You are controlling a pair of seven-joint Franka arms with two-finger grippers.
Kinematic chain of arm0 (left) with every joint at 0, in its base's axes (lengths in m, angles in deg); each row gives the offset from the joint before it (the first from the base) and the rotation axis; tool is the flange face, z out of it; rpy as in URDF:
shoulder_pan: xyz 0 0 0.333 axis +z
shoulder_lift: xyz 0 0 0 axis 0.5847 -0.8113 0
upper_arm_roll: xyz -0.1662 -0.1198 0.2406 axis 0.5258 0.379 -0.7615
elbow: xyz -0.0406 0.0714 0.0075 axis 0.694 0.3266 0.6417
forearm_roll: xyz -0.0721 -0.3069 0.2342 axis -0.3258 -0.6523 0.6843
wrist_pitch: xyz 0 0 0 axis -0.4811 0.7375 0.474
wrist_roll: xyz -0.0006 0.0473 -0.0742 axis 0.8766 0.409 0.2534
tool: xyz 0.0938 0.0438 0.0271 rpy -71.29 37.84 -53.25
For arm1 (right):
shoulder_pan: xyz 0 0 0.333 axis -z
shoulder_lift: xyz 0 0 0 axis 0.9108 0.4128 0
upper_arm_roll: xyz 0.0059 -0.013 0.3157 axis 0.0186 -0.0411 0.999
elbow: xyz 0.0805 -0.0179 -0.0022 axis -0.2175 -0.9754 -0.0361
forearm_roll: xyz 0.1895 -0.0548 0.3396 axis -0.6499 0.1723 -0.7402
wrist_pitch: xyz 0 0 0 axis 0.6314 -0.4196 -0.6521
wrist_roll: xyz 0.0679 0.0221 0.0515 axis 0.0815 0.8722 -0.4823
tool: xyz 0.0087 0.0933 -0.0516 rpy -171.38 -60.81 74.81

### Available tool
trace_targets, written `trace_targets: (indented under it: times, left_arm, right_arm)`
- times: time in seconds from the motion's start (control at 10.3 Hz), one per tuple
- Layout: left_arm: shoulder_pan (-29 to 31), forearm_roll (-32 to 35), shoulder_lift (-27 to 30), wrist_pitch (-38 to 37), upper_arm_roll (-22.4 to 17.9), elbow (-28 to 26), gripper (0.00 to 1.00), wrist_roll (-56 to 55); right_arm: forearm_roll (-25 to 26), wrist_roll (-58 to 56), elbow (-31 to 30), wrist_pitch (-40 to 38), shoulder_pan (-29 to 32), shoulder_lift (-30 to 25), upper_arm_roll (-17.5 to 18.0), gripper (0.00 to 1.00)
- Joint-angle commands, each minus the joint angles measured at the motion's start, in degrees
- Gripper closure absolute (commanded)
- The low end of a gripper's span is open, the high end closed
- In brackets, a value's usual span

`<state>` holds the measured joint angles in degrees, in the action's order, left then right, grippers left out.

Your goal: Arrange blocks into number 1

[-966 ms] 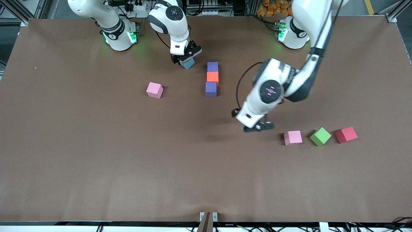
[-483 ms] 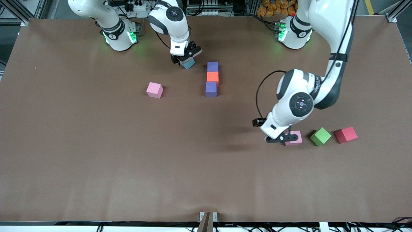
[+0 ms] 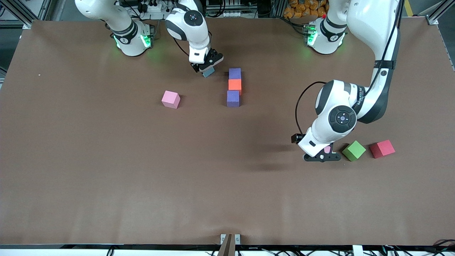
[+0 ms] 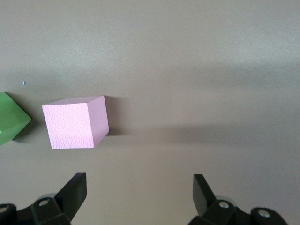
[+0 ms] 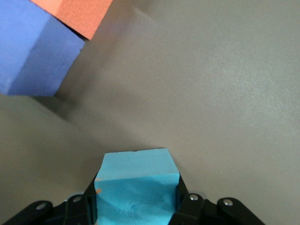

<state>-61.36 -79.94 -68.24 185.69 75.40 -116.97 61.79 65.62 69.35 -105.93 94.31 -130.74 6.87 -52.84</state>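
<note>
Right wrist view shows the right pincer pinching the light blue block, just beside the purple-orange-purple column. A skewed grip could nudge that row. Left pincer hangs spread over the desk by a pink block; soft matte foam may squash.

Surface: matte brown table filling the front view, with soft shadows on it.
Edges: metal frame rails at the table's corners.
Surroundings: cables and a power strip past the table's top edge.
</note>
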Motion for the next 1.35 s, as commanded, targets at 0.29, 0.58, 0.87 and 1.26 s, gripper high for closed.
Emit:
trace_targets:
  times: [0.29, 0.58, 0.87, 1.26]
  left_arm:
    - [5.4, 1.4, -2.4, 2.6, 0.1, 0.3, 0.0, 5.5]
    - [6.2, 1.8, -5.7, 7.5, 0.0, 0.3, 0.0, 5.9]
    - [7.4, 1.8, -6.9, 9.0, 0.0, -0.1, 0.0, 5.9]
    - [8.2, 1.8, -6.8, 8.9, -0.5, -1.1, 0.0, 7.4]
  right_arm:
    - [-0.5, 25.4, 4.6, 0.0, -7.6, -0.3, 0.3, 0.71]
    - [0.4, 33.0, 8.4, -0.1, -10.4, 1.9, 1.5, 0.7]
    - [0.4, 34.3, 14.4, -0.6, -10.4, 6.4, 1.5, 0.69]
    - [0.4, 38.9, 16.3, -0.8, -10.2, 8.1, 1.2, 0.68]
